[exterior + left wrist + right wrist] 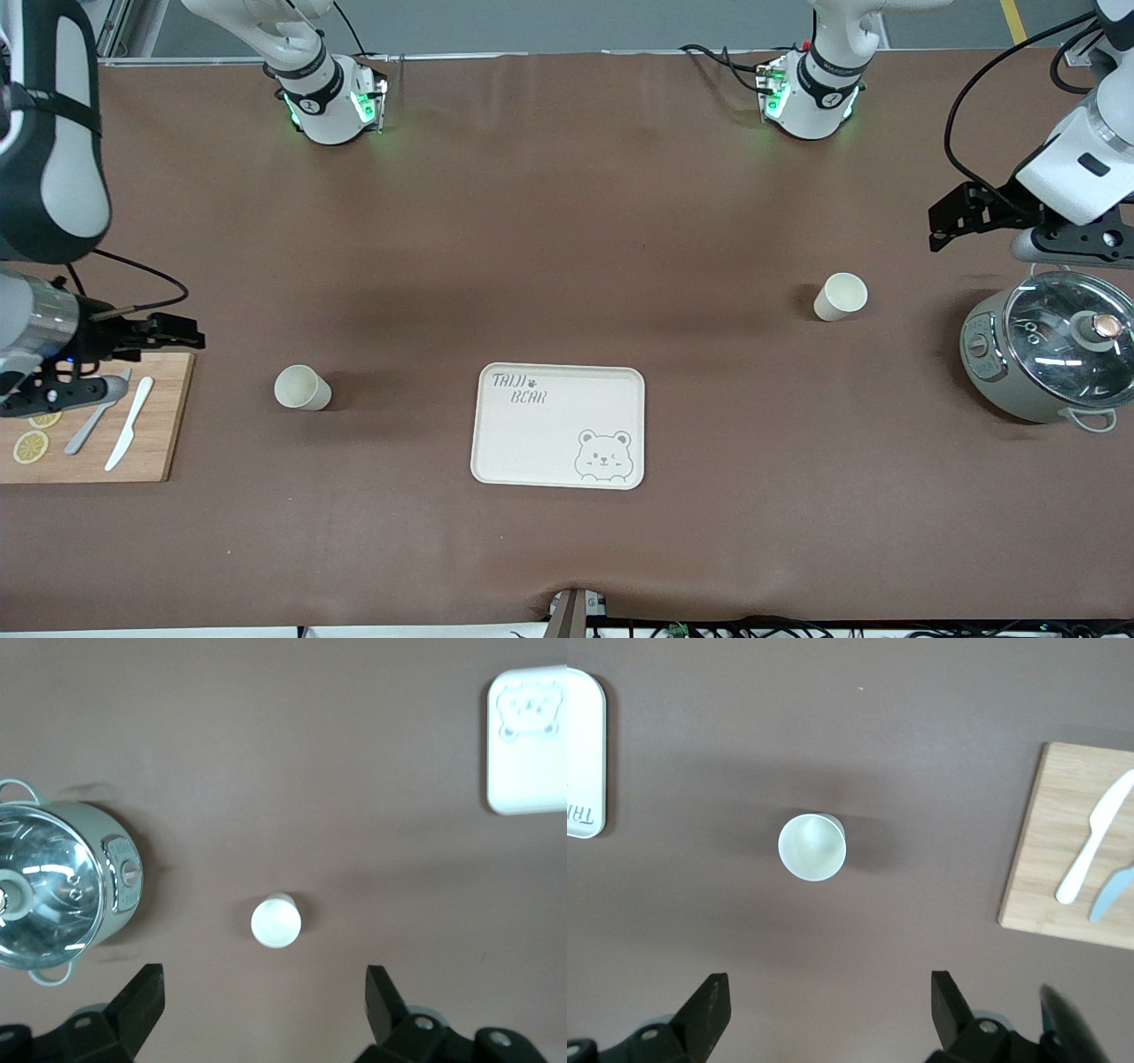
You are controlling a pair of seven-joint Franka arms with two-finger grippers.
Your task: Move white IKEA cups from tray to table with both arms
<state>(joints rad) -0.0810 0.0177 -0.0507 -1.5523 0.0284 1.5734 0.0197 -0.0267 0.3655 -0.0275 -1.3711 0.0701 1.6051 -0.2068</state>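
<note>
both cups (840,296) (302,387) stand on the table (567,221), at two and nine o'clock of the empty tray (558,425), so the left tool (952,217) and right tool (177,335) hang wide open, holding nothing, job apparently done.

I see even, soft overhead light, matte brown table (567,221) without glare, faint shadows beside each cup toward three and nine o'clock, bright reflections on the pot's glass lid (1067,332), green glow at both bases, wrist views slightly soft.
</note>
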